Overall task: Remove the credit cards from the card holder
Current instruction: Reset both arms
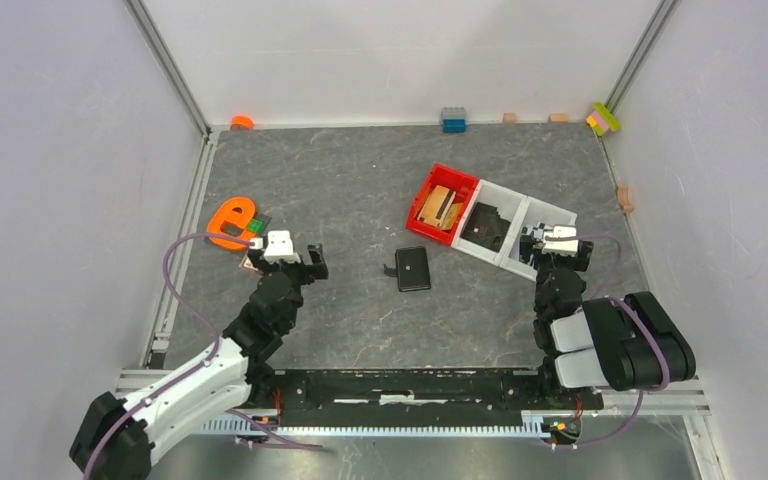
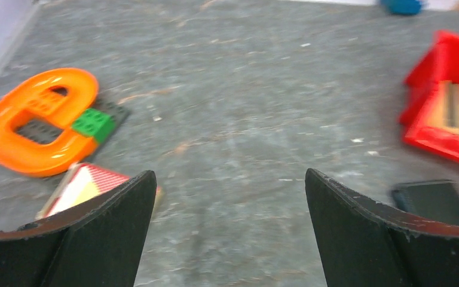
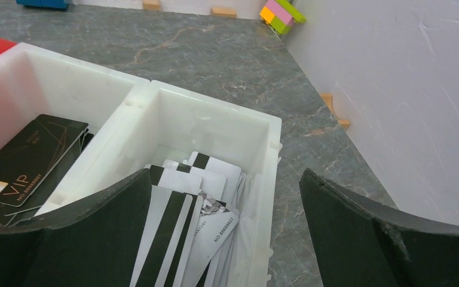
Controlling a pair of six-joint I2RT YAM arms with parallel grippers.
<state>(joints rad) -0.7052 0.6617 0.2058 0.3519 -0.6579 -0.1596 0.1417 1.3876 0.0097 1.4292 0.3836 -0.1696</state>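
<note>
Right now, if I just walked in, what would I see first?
Probably the bright red bin a little right of centre, and the orange loop toy over on the left side. After that, the small black card holder lying by itself in the middle.
</note>
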